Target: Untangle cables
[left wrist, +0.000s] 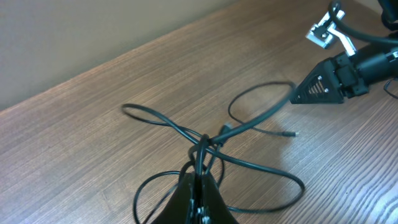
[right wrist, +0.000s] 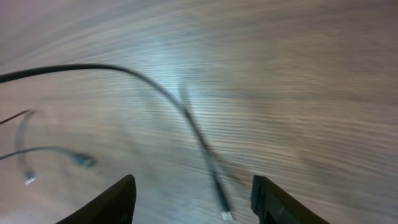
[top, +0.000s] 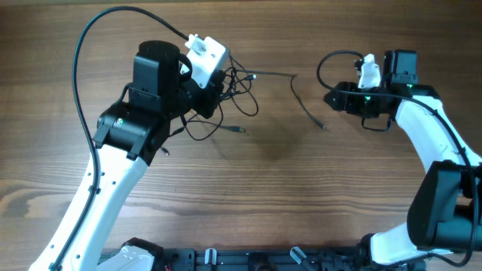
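Note:
The thin black cables (top: 239, 89) form a loose tangle of loops at the table's upper middle. My left gripper (top: 217, 89) is shut on strands of that tangle, and the left wrist view shows the cables (left wrist: 205, 146) pinched at my left gripper (left wrist: 200, 182). One strand (top: 305, 108) runs right and bends down to a small plug end. My right gripper (top: 330, 98) stands open just right of that strand. In the right wrist view the strand (right wrist: 199, 140) hangs loose above the wood between the spread fingers of my right gripper (right wrist: 193, 202), touching neither.
Bare wooden table (top: 286, 196) lies below and between the arms. Thick black arm cables (top: 325, 64) arc over the left arm (top: 83, 45) and loop by the right wrist. The arm bases stand along the front edge.

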`<act>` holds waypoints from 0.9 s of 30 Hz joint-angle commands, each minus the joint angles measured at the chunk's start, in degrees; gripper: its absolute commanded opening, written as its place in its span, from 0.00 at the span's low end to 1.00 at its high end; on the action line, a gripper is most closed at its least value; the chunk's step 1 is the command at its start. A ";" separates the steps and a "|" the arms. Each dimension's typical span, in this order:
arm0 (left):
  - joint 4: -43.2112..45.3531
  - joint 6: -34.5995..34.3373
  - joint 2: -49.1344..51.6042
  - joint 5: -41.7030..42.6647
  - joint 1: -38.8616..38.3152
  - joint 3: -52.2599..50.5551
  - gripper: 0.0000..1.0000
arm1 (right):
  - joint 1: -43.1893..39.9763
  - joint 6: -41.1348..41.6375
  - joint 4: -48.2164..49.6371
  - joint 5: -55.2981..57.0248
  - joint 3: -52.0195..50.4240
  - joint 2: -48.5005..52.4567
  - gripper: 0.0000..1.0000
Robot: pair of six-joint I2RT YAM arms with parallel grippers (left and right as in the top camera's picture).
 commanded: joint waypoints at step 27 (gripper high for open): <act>9.29 -3.32 9.73 9.70 0.44 0.81 0.04 | 24.00 -2.45 11.50 -11.87 1.99 -7.91 0.68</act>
